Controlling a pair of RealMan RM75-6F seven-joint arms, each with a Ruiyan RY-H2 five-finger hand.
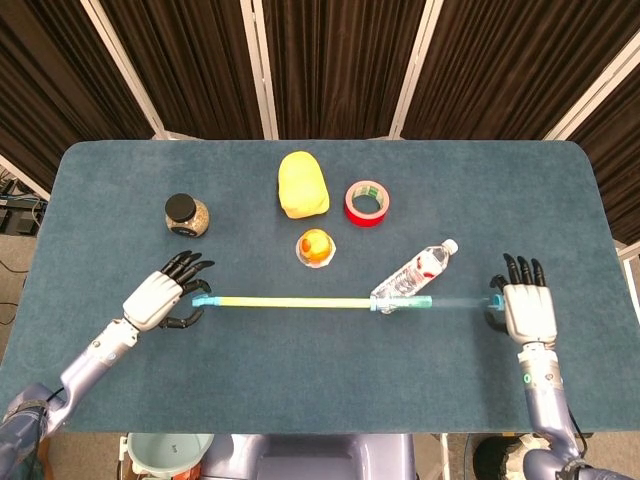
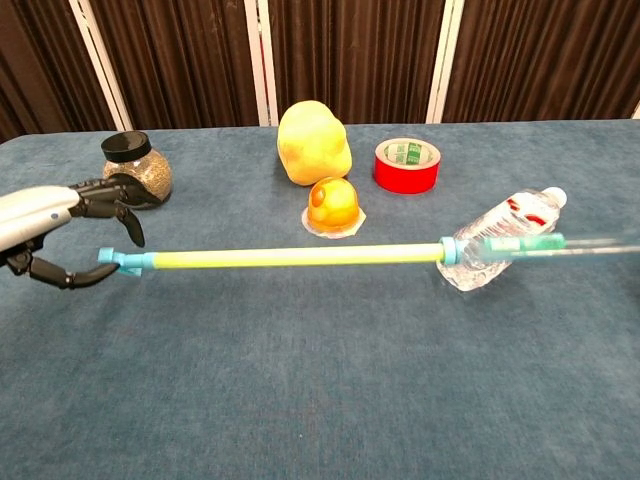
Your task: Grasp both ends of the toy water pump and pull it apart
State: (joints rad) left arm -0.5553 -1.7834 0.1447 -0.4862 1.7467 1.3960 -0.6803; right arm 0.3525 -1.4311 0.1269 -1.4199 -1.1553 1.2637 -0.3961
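Dark pleated curtains (image 1: 330,60); white frame posts (image 1: 262,65); blue-carpeted table (image 1: 330,380)
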